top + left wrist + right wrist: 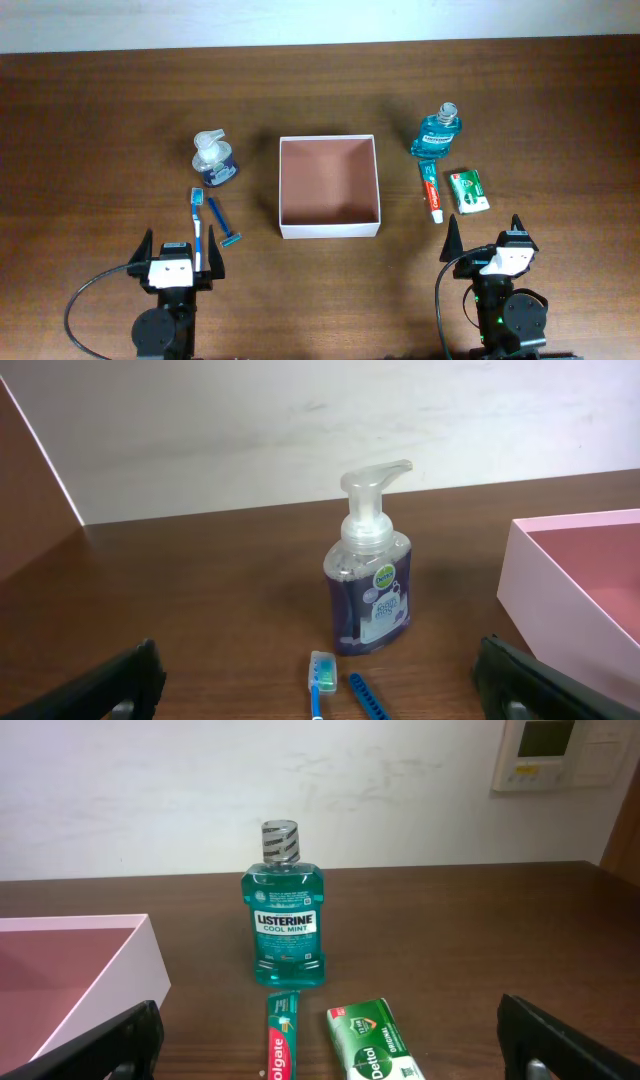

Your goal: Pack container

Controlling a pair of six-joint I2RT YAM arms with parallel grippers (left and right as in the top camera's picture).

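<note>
The container (329, 229), a square shallow white box with a reddish-brown inside, sits at the table's middle; it also shows in the left wrist view (560, 585) and the right wrist view (120, 970). Left of it stand a soap pump bottle (213, 160) (368, 585), a blue toothbrush (198, 225) (320, 680) and a blue razor (222, 222) (368, 700). Right of it are a mouthwash bottle (436, 132) (283, 925), a toothpaste tube (431, 190) (283, 1045) and a green soap box (467, 190) (372, 1042). My left gripper (181, 257) and right gripper (485, 240) are open and empty near the front edge.
A pale wall runs behind the table's far edge. A wall control panel (555, 752) hangs at the upper right in the right wrist view. Black cables loop beside both arm bases at the front.
</note>
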